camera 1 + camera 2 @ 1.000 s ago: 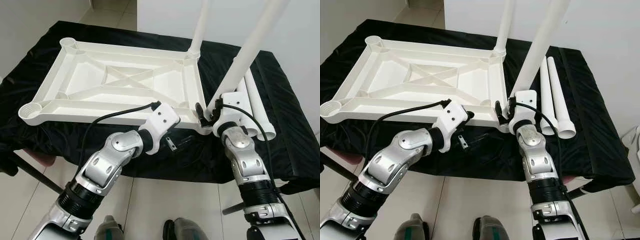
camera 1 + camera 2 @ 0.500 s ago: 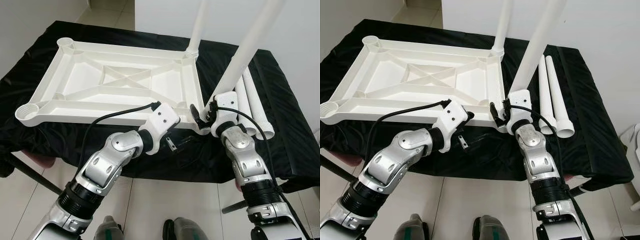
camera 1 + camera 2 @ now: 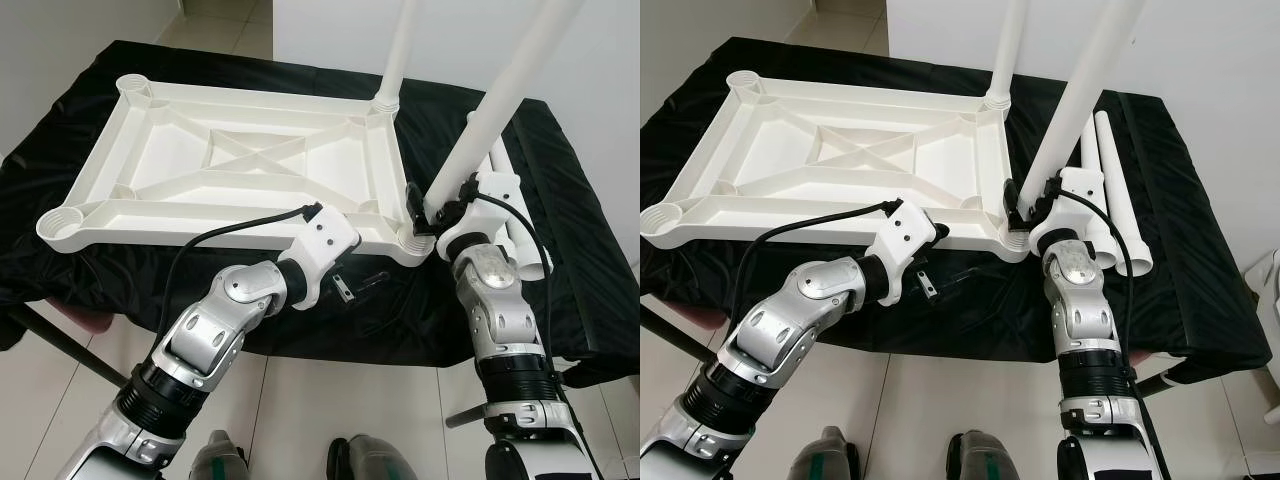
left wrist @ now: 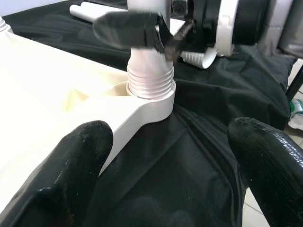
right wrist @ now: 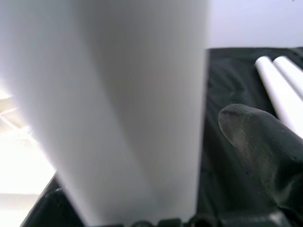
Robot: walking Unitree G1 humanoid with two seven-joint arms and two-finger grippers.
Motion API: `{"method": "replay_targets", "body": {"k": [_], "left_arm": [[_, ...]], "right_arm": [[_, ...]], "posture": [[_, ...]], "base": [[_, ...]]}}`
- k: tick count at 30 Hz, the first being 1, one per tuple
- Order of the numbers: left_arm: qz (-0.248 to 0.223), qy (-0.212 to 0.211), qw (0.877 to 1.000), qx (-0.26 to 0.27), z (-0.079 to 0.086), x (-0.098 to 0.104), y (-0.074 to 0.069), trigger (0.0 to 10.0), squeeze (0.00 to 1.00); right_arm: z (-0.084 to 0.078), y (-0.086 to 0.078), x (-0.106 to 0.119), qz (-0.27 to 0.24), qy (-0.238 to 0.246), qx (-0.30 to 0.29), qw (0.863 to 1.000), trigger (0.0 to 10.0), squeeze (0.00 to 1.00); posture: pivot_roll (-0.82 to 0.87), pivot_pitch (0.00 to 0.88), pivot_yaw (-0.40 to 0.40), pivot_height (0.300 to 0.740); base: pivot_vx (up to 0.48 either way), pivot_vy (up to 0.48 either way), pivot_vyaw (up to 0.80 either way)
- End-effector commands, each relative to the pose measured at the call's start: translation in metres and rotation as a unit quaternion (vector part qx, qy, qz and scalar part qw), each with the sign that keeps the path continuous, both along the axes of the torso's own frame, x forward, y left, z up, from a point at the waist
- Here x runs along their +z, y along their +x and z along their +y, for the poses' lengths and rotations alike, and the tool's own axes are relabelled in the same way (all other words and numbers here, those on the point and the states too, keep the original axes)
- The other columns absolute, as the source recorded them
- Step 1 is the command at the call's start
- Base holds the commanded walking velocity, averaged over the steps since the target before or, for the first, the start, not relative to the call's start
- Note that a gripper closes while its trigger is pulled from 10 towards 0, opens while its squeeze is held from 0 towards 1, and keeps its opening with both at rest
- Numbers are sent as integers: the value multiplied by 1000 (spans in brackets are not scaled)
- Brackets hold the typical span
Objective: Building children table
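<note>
While the left hand hangs apart, the right hand is open around the table leg.

We are reaching both silver arms forward and up, elbows bent. Our left gripper is hovering with its two black fingers spread wide apart, gripping nothing. Our right gripper is pointing inward toward our left, wrist raised, its black fingers open around a white table leg near its lower end.
</note>
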State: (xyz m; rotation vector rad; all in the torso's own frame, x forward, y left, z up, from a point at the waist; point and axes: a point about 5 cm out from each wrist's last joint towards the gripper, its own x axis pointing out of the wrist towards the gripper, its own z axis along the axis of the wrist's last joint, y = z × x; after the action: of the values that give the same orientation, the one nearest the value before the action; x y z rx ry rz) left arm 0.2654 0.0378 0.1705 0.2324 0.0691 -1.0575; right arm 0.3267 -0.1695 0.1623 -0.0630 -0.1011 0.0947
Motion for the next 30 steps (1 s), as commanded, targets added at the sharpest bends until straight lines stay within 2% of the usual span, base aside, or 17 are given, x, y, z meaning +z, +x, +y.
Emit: {"method": "replay_targets", "body": {"k": [1,6,8,11,13,17,22,24,26,28,30], "left_arm": [[7,2,999,-33,-4,1,-5,10000,0],[9,2,999,-32,-3,0,-5,10000,0],[8,4,999,-32,-3,0,-5,10000,0],[8,3,999,-31,-2,0,-5,10000,0],[8,3,999,-31,-2,0,-5,10000,0],[9,4,999,-32,-2,0,-5,10000,0],[8,4,999,-33,-2,1,-5,10000,0],[8,7,999,-34,-2,1,-5,10000,0],[8,7,999,-34,-2,0,-5,10000,0],[8,7,999,-34,-2,0,-5,10000,0],[8,8,999,-34,-2,0,-5,10000,0]], "right_arm": [[7,-3,-7,18,7,21,1000,10000,0],[18,-4,-16,40,-5,62,997,10000,0],[15,-3,-13,29,-6,44,999,10000,0],[-18,3,-8,17,43,-85,995,10000,0],[-21,2,-9,20,45,-93,994,10000,0],[-12,0,-13,29,46,-65,996,10000,0],[-8,1,-15,33,51,-56,997,10000,0],[9,-1,-18,41,38,8,998,10000,0],[12,-2,-19,43,30,23,998,10000,0],[25,-5,-19,38,11,80,996,10000,0],[31,-7,-19,37,5,112,993,10000,0]], "posture": [[-37,38,-35,740],[-35,37,-33,740],[-31,36,-35,740],[-30,34,-35,740],[-30,34,-35,740],[-31,35,-34,740],[-31,35,-34,740],[-29,32,-31,740],[-29,32,-31,740],[-29,30,-30,740],[-28,30,-31,740]], "base": [[0,0,0],[0,0,0],[0,0,0],[0,0,0],[0,0,0],[0,0,0],[0,0,0],[0,0,0],[0,0,0],[0,0,0],[0,0,0]]}}
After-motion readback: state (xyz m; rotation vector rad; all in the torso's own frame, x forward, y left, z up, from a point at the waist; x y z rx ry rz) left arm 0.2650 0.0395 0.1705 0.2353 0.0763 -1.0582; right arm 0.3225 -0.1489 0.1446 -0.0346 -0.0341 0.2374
